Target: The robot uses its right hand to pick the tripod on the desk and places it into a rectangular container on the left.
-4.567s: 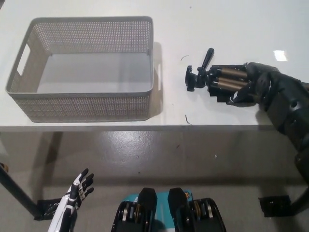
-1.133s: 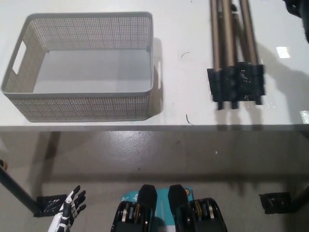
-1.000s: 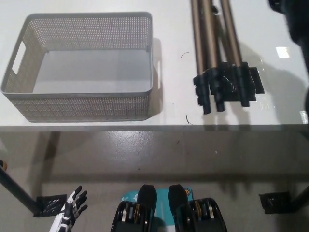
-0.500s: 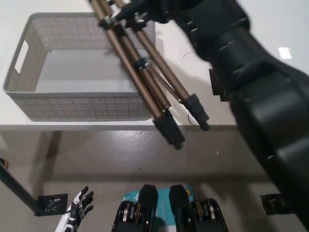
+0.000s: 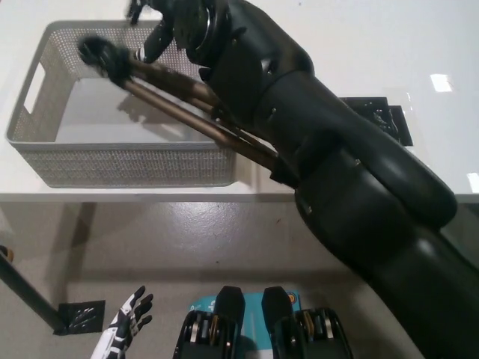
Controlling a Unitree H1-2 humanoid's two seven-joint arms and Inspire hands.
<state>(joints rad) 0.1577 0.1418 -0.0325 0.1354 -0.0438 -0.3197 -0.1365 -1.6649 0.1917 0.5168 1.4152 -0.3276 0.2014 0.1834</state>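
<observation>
My black right hand reaches across the far rim of the grey mesh container and is opening to let go of the tripod. The tripod's folded bronze legs slant over the container, from a black end above its far left part down to the container's front right corner, where my forearm hides the rest. It hangs in the air above the container's floor, and its shadow falls there. My white left hand rests low at the bottom left, below the table, with its fingers apart.
The white table runs across the top, and its front edge lies just below the container. A dark rectangular patch shows on the tabletop to the right of my arm. Grey floor lies below.
My right arm has swung further left over the container. The tripod has turned with it: half a second ago its black-tipped legs hung past the table's front edge; now it lies across the container.
</observation>
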